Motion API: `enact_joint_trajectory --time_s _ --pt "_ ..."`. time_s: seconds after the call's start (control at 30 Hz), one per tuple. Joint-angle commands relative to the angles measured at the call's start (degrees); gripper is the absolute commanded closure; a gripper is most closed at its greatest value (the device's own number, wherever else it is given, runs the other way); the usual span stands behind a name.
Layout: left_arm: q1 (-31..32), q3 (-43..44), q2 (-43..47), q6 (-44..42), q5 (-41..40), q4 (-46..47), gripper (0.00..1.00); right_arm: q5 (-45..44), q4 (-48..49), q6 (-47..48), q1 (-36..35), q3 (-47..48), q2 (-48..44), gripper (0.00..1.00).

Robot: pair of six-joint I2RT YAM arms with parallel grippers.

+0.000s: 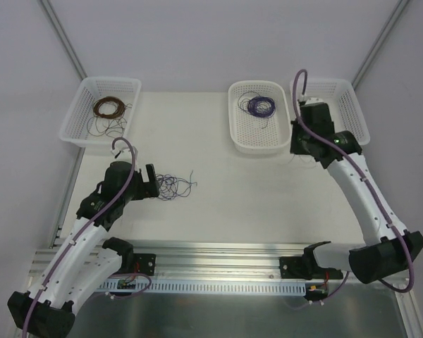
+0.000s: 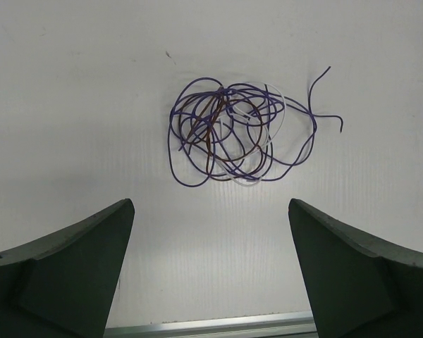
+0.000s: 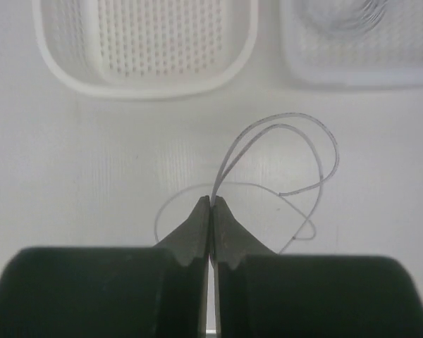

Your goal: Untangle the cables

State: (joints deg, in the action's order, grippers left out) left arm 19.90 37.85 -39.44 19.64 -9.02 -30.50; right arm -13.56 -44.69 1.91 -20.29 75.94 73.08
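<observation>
The cables (image 1: pixel 170 186) lie as a small knot of purple, brown and white hair-thin wires on the table's left half. They are centred in the left wrist view (image 2: pixel 225 134). My left gripper (image 1: pixel 151 182) hovers just left of the knot, open and empty, with the knot ahead of its jaws (image 2: pixel 211 204). My right gripper (image 1: pixel 296 150) is in front of the two far right baskets. In the right wrist view it (image 3: pixel 211 199) is shut on a thin white wire (image 3: pixel 224 169), which loops out to the right over the table.
A white basket (image 1: pixel 74 123) with a brown coil stands at the far left. A basket (image 1: pixel 259 146) with a purple coil stands at the far middle, also in the right wrist view (image 3: pixel 148 88). A third basket (image 1: pixel 356 113) beside it holds a white coil (image 3: pixel 352 77).
</observation>
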Motion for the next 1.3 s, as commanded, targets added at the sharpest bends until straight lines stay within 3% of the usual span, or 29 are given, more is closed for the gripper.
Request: enact_joint_trajectory --time_s 0.0,0.17,0.37,0.53,0.57,0.6,0.67,0.7,0.77,0.8,0.83,1.0,1.1,1.27 --pt "0.14 -0.14 -0.02 -1.36 -0.92 1.85 0.07 -4.99 -5.68 5.82 4.63 11.66 -0.31 0.99" --pt "0.14 -0.40 -0.11 -1.45 -1.62 1.94 0.07 -1.38 -1.74 7.75 12.28 23.71 6.54 0.99" --pt "0.14 -0.32 -0.72 -1.53 -1.27 1.85 0.07 -0.50 8.72 7.67 19.75 30.66 17.87 0.99" --pt "0.14 -0.14 -1.95 -1.80 -1.00 1.85 0.07 -1.55 11.11 7.67 23.72 36.90 29.20 0.99" --pt "0.14 -0.23 -2.22 -1.88 -1.00 1.85 0.07 -2.34 11.20 7.49 24.59 39.08 32.45 0.96" --pt "0.14 -0.23 -2.31 -1.80 -1.09 1.94 0.07 -2.61 11.11 7.40 25.04 40.15 34.22 0.82" --pt "0.14 -0.32 -2.92 -1.71 -1.09 1.85 0.07 -1.74 9.98 7.05 26.00 43.13 37.82 0.67" --pt "0.14 -0.32 -3.18 -1.71 -1.00 1.85 0.07 -1.12 9.45 6.97 26.18 43.93 38.45 0.53" --pt "0.14 -0.14 -4.32 -1.62 -0.92 1.94 0.07 1.25 8.83 7.05 26.18 43.68 38.11 0.40" --pt "0.14 0.03 -4.76 -1.71 -0.83 1.94 0.07 2.39 8.83 6.62 26.18 42.89 37.41 0.27" --pt "0.05 0.12 -5.29 -1.80 -0.65 2.02 0.06 4.84 8.91 6.00 26.18 41.93 36.44 0.22" --pt "0.05 0.65 -9.42 -1.36 1.19 1.94 0.06 12.49 9.53 3.89 25.74 29.13 26.01 0.08" --pt "0.05 1.61 -13.45 1.00 0.93 1.85 0.06 21.00 9.79 0.82 25.22 19.65 18.54 0.05" --pt "0.05 4.51 -20.21 6.63 0.67 1.94 0.05 25.86 10.50 -1.03 21.02 6.25 6.66 0.02"
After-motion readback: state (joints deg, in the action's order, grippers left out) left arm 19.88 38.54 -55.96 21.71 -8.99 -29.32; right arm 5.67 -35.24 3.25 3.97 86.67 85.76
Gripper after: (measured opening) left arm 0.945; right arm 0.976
